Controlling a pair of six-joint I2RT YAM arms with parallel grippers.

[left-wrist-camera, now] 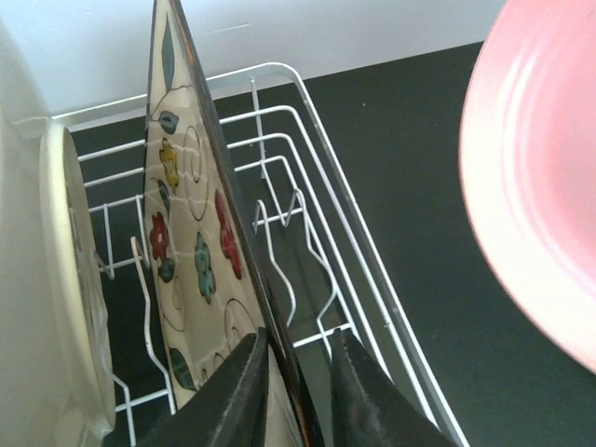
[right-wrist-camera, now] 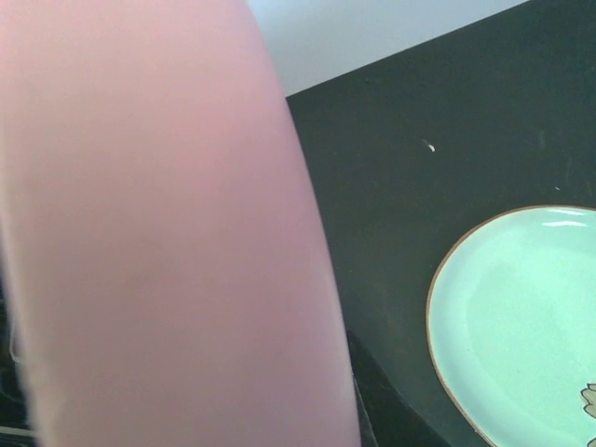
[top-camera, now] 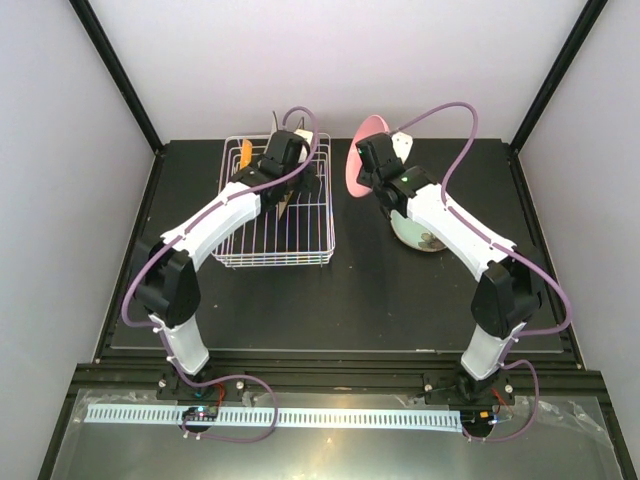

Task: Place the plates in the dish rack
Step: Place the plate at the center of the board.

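The white wire dish rack (top-camera: 300,250) sits left of centre. My left gripper (top-camera: 287,168) reaches into it, closing on the edge of the square cream plate with colourful flowers (left-wrist-camera: 191,251), which stands upright between the tines. A small orange plate (top-camera: 246,155) stands at the rack's far left, and a pale plate (left-wrist-camera: 67,279) stands on edge beside the flowered one. My right gripper (top-camera: 366,168) is shut on the round pink plate (top-camera: 360,150), held on edge in the air right of the rack. The pale green plate (right-wrist-camera: 521,317) lies flat on the table under the right arm.
A white part of the gripper shows behind the right wrist. The black mat (top-camera: 360,300) covers the table between pale side walls. The rack's right-hand wires (left-wrist-camera: 317,149) lie between the flowered plate and the pink plate (left-wrist-camera: 540,186).
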